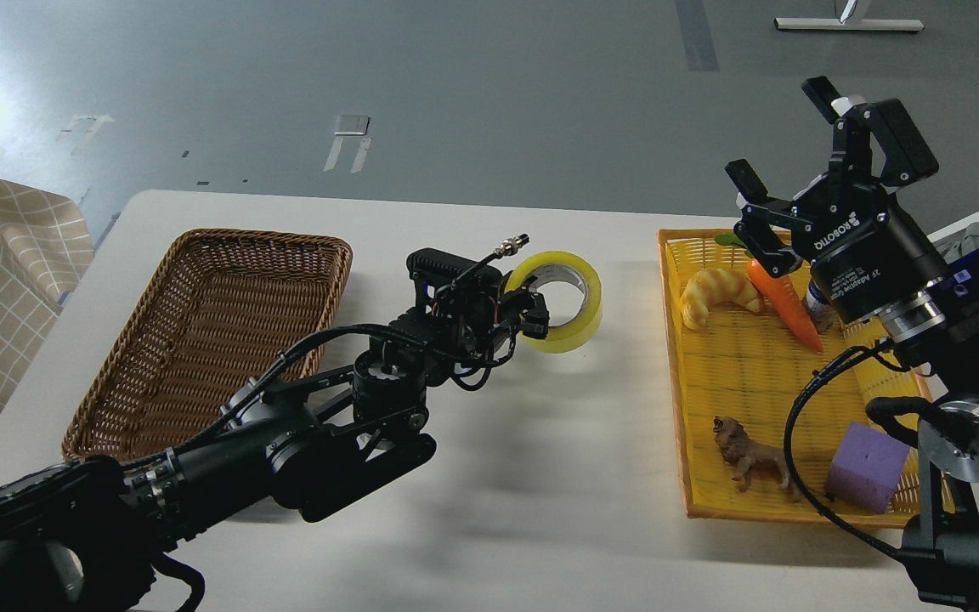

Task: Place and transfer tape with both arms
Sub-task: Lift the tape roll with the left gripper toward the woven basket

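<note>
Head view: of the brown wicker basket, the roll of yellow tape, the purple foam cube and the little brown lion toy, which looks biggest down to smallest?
1. Brown wicker basket, by far.
2. Roll of translucent yellow tape.
3. Purple foam cube and brown lion toy: too alike to rank.

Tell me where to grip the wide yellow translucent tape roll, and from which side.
Grip the wide yellow translucent tape roll across its band wall: one finger through the open grey core, one on the outer face. It stands on edge, with the hole facing the camera and slightly left, so come from the left at core height. The left gripper is already there, a finger apparently in the hole.
</note>
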Controlling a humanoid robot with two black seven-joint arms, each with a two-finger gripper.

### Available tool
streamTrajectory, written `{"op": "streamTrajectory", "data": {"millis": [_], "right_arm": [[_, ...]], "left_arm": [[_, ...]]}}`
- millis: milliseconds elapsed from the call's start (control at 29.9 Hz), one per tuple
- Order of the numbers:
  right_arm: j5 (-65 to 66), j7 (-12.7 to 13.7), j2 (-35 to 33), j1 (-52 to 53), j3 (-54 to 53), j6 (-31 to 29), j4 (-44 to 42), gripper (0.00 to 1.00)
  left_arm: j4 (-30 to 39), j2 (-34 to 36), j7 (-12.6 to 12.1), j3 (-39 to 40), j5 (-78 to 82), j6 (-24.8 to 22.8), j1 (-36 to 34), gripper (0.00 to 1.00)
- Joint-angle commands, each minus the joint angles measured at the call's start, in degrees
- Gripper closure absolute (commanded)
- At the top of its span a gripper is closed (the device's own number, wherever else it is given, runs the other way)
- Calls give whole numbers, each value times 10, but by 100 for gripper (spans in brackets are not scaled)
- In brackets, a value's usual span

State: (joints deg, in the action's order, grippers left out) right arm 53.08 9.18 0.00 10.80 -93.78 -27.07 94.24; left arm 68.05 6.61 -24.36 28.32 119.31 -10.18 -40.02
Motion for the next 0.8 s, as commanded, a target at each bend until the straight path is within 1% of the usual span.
{"op": "streamTrajectory", "data": {"millis": [0,67,134,234,368,401,468,535,569,636,669,736,770], "right_arm": [[0,0,0,0,0,0,0,0],[0,0,0,0,0,-1,0,0],[0,0,0,1,0,0,0,0],[0,0,0,4,1,0,-1,0],[0,0,0,11,1,0,-6,0],[0,0,0,12,2,0,-7,0],[0,0,0,12,3,4,-8,0],[0,0,0,11,3,7,-8,0],[0,0,0,11,3,7,-8,0],[0,0,0,12,3,9,-10,0],[0,0,0,12,3,9,-11,0],[-1,0,0,12,3,9,-13,0],[-1,0,0,12,3,9,-13,0]], "left_arm": [[22,44,0,0,-5,-26,-25,94],[50,88,1,0,-7,-56,-54,94],[66,110,2,1,-7,-71,-66,94],[98,170,7,3,-15,-106,-89,94],[132,214,7,0,-27,-122,-108,94],[145,234,8,-1,-26,-128,-110,95],[157,267,8,-1,-26,-136,-108,100],[173,313,9,-1,-26,-137,-103,100],[173,313,9,-1,-26,-137,-103,100],[186,355,26,-1,-26,-137,-89,100],[186,364,33,-1,-26,-137,-87,100],[186,399,59,-1,-26,-135,-71,100],[186,399,59,-1,-26,-135,-71,100]]}}
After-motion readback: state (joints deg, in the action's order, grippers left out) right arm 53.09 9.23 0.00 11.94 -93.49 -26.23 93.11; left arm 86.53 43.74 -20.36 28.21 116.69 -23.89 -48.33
